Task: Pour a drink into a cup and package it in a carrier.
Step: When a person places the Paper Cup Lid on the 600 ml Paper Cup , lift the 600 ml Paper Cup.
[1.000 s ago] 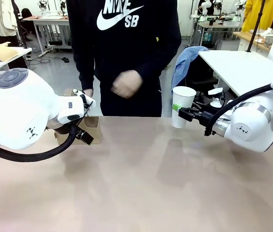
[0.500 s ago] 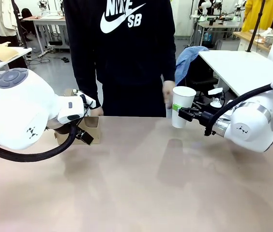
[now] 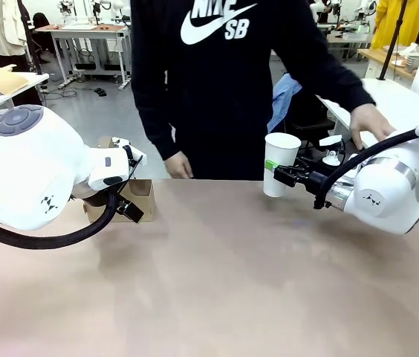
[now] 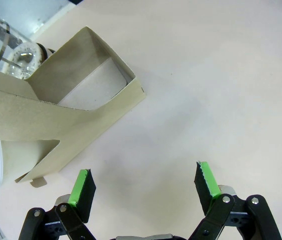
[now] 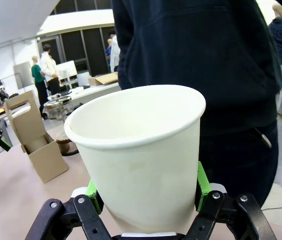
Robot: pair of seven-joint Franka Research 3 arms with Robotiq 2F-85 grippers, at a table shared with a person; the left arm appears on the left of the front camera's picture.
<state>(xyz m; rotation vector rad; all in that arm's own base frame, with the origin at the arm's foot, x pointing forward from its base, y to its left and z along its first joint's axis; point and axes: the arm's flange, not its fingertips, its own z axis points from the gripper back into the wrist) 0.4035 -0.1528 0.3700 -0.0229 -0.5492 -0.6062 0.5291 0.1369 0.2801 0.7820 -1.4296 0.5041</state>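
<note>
Right fingers (image 5: 202, 186) pinching upright white cup (image 5: 141, 150) — held above desk (image 3: 232, 282). Left fingers (image 4: 208, 180) spread wide over desk — brown carrier (image 4: 56, 125) near, ten o'clock in wrist view.

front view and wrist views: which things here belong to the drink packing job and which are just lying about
Job: tall white paper cup in the right gripper; brown cardboard carrier; clear glass press jug with chrome frame.
Lying about: draped blue cloth; white side table.
</note>
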